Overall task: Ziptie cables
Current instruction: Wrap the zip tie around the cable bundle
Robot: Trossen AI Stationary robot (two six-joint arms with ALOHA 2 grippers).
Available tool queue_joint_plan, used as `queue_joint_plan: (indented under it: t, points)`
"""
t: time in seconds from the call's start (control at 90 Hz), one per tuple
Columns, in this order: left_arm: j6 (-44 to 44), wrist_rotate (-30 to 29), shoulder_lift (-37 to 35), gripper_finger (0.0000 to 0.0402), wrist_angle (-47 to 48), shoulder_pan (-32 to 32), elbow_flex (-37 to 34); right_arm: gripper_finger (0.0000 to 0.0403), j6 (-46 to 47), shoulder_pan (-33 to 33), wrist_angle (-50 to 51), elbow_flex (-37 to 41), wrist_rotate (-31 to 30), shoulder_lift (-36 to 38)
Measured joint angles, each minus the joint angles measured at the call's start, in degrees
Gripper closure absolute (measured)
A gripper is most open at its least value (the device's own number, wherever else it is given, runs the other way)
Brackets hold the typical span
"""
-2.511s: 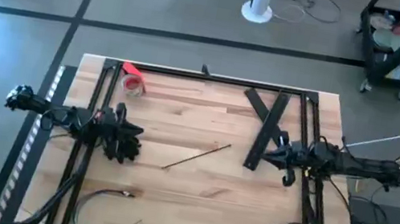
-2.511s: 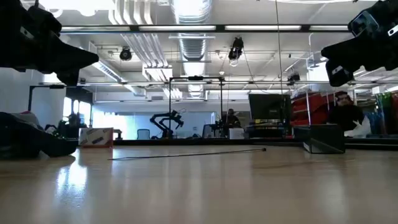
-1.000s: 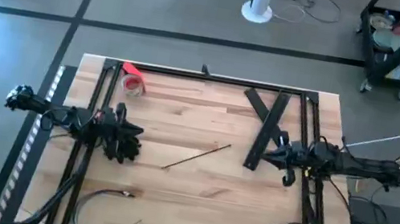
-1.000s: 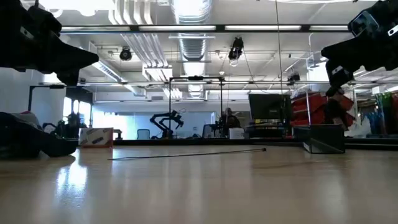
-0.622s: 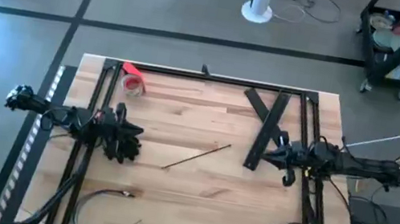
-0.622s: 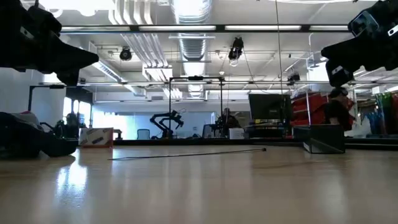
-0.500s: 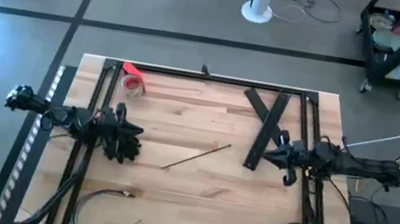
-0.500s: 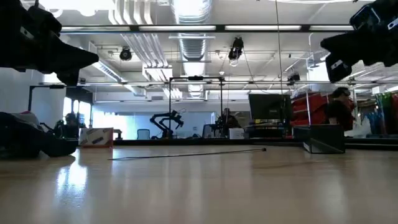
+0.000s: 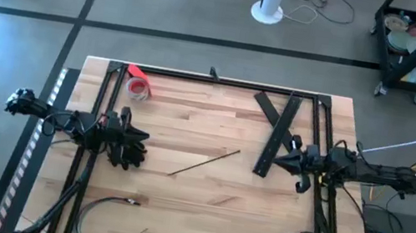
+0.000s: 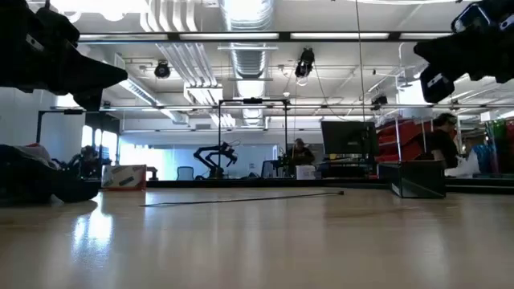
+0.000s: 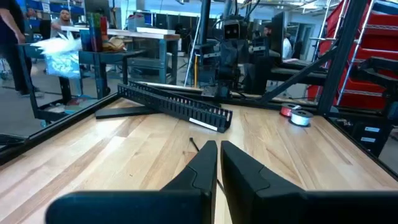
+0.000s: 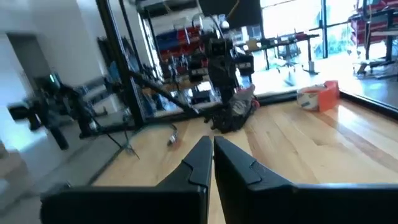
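Ziptie (image 9: 204, 163) lies flat mid-table, between the two grippers, touching neither. Left gripper (image 9: 138, 144): fingers (image 11: 202, 165) pressed together, ziptie well ahead of the tips. Right gripper (image 9: 283, 155): fingers (image 12: 200, 158) likewise together. Cables (image 9: 102, 219) coil near the table edge, beside the left arm, apart from its fingers.

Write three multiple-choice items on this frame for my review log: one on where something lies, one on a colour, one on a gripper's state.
1. Where does the ziptie lie?
A. On the bare table middle between the two grippers
B. Inside the cable loop
C. Held in the left gripper

2. What colour is the tape roll near the table's far left corner?
A. Blue
B. Red
C. Yellow

3. How are the left gripper's fingers?
A. Spread wide
B. Clamped on the cables
C. Shut on nothing

Answers: 1 A, it lies alone on the wood. 2 B, it shows red. 3 C, the wrist view shows the fingers nearly touching with nothing between them.
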State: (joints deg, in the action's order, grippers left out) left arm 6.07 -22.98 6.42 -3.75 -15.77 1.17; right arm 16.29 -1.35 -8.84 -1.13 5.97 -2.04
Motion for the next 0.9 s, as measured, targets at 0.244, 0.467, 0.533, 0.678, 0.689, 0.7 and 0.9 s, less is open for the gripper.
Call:
queue_joint_plan:
  t: [0.244,0.467,0.533,0.678,0.689,0.7,0.9]
  points:
    - [0.0,0.0,0.0,0.0393,0.0,0.0,0.0,0.04,-3.3,0.0,-5.2,0.1,-5.0,-2.2]
    - [0.0,0.0,0.0,0.0393,0.0,0.0,0.0,0.0397,-7.5,0.0,-16.8,-0.8,-7.9,-17.2]
    - [0.0,0.0,0.0,0.0393,0.0,0.0,0.0,0.0385,-8.7,0.0,-17.1,-2.6,-9.7,-23.2]
    - [0.0,0.0,0.0,0.0393,0.0,0.0,0.0,0.0327,-12.6,0.5,-17.2,-9.4,-12.1,-38.3]
    - [0.0,0.0,0.0,0.0393,0.0,0.0,0.0,0.0321,-13.0,0.6,-17.2,-10.0,-12.1,-39.4]
    - [0.0,0.0,0.0,0.0393,0.0,0.0,0.0,0.0316,-13.3,0.7,-17.2,-10.6,-12.0,-40.7]
    - [-0.7,0.0,0.0,0.0393,-1.6,0.0,0.0,0.0246,-20.4,3.4,-5.8,-24.2,-8.3,-58.8]
